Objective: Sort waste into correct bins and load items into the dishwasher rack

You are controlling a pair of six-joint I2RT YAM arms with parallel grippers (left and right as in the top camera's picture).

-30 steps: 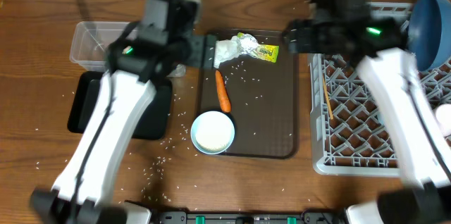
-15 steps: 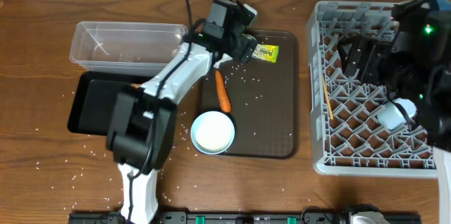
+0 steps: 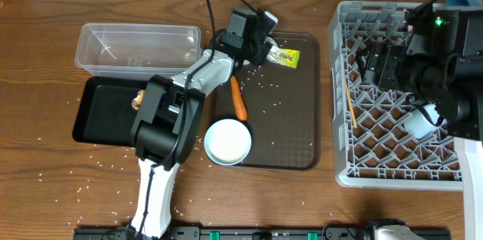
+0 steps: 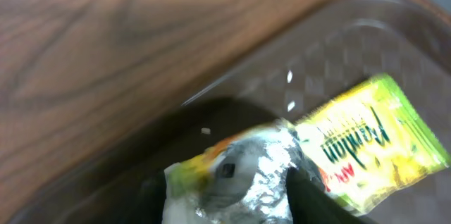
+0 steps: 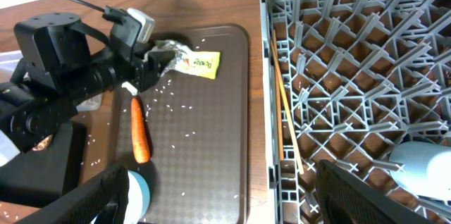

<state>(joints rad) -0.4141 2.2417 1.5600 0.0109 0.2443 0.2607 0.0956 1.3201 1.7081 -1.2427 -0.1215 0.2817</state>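
Nearest the robot, a white bowl (image 3: 228,141) sits at the near corner of the brown serving tray (image 3: 290,134), a small orange carrot (image 3: 238,100) just beyond it. Farther on, the left pincer (image 3: 258,50) is closing on the crumpled end of the yellow-green snack wrapper (image 4: 366,146) — at the tray's far edge — while the right pincer (image 5: 225,189), fingers spread wide and empty, hangs over the dishwasher rack (image 3: 392,149) on the bench (image 3: 45,13).

yellow-green snack wrapper (image 4: 366,146), dark script lettering, too blurred to read
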